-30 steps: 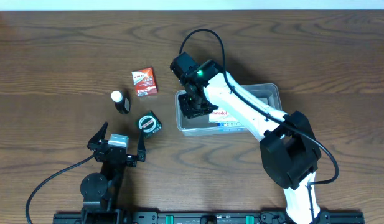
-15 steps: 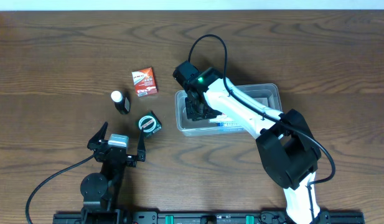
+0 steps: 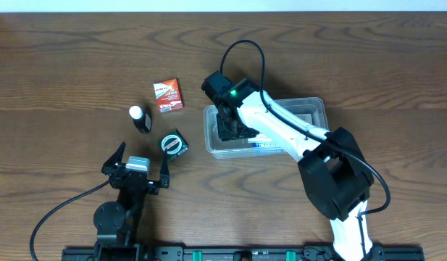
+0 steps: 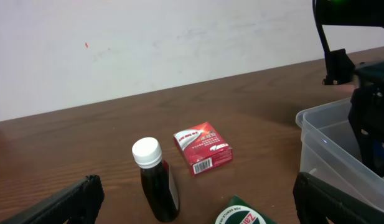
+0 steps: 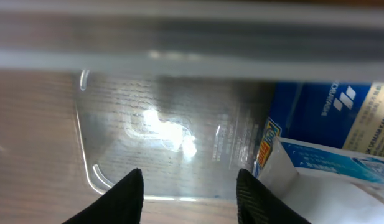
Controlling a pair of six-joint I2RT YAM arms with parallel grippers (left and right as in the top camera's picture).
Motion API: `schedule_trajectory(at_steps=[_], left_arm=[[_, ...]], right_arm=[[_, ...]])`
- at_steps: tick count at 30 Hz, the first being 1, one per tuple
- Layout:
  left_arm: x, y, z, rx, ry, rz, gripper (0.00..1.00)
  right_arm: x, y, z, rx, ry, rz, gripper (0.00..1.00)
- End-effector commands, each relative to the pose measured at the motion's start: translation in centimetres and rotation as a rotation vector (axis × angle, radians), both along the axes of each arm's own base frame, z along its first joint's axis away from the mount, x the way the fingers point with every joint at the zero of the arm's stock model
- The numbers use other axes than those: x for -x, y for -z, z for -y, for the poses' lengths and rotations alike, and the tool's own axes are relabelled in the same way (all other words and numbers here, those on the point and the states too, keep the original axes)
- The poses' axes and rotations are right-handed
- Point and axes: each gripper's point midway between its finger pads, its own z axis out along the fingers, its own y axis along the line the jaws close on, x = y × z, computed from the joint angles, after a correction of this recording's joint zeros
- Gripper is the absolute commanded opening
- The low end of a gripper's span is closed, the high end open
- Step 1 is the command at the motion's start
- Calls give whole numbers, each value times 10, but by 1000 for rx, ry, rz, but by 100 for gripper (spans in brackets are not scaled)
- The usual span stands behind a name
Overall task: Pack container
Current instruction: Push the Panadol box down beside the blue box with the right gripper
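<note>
Peeking into my container (image 3: pixel 314 106), I see a blue box (image 5: pixel 310 118) and a white box (image 5: pixel 325 183). My right gripper (image 5: pixel 188 186) and left gripper (image 4: pixel 195 193) are both open and hold nothing.

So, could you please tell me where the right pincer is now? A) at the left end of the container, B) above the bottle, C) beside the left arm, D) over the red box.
A: the overhead view shows the right pincer at the left end of the container, and its wrist view looks onto the clear floor beside the packed boxes.
</note>
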Motion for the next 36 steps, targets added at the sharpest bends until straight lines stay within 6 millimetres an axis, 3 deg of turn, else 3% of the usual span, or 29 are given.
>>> schedule_trajectory(at_steps=[1,5,9,12,19,23,36], left_arm=[[0,15,-1,-10,-1,-41,98],[0,15,-1,-10,-1,-41,98],[0,15,-1,-10,-1,-41,98],[0,15,-1,-10,-1,-41,98],[0,15,-1,-10,-1,-41,98],[0,15,-1,-10,-1,-41,98],[0,15,-1,-10,-1,-41,98]], right_arm=[[-3,-6,8,14,18,16,48],[-3,-6,10,17,22,12,52],[-3,-6,11,18,25,11,75],[-3,-6,13,22,28,6,85],[-3,-6,18,29,42,-2,86],[-5,-6,21,31,50,-5,94],[-9,-7,34,47,36,-15,93]])
